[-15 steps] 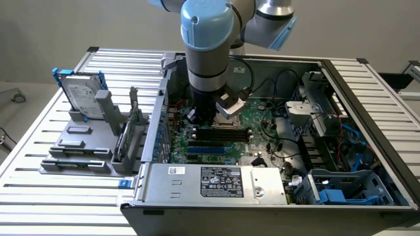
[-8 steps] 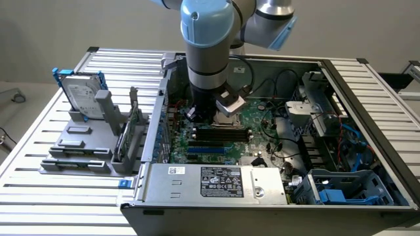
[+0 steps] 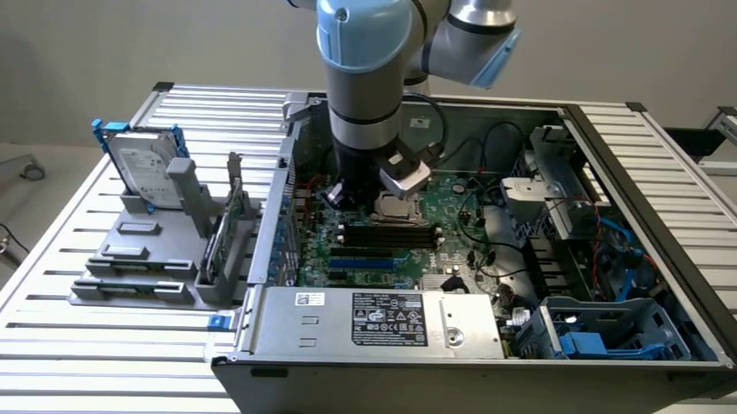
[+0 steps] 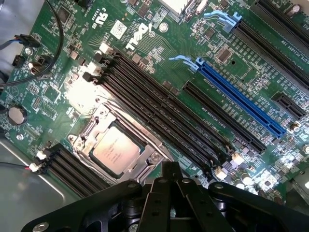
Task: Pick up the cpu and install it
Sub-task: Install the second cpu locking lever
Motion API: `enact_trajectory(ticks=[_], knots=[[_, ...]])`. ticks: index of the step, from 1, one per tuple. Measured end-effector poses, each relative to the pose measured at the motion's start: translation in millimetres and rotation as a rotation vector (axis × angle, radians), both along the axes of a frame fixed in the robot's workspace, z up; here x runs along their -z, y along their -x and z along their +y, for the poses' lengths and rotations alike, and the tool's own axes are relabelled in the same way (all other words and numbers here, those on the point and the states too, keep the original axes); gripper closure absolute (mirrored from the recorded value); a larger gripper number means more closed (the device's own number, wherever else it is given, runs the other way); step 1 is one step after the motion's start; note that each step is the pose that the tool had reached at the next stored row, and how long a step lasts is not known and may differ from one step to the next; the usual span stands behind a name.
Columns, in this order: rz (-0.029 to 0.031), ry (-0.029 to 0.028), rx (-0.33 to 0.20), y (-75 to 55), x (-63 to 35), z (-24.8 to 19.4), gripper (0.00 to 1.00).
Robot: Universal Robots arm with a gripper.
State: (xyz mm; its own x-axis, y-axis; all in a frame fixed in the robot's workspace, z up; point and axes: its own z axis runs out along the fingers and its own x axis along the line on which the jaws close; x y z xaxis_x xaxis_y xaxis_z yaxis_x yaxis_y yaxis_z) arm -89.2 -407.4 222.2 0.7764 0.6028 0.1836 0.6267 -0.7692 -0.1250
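Gripper (image 4: 170,175) clenched, holding nothing, just above cpu (image 4: 115,150) seated in socket (image 4: 91,128).

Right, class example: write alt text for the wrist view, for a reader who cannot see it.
A silvery cpu sits in its metal socket frame on a green motherboard, with the robot's black claw shut just beside it. Long black memory slots and a blue expansion slot run diagonally past the socket.

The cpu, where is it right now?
The cpu sits in its metal socket frame on the motherboard, beside the black memory slots.
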Motion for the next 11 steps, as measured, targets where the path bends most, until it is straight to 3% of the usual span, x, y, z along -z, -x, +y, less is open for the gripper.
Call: enact_trajectory(ticks=[11], knots=[[-0.0005,0.0224,0.0,-0.1,-10.6,2.8,0.89]])
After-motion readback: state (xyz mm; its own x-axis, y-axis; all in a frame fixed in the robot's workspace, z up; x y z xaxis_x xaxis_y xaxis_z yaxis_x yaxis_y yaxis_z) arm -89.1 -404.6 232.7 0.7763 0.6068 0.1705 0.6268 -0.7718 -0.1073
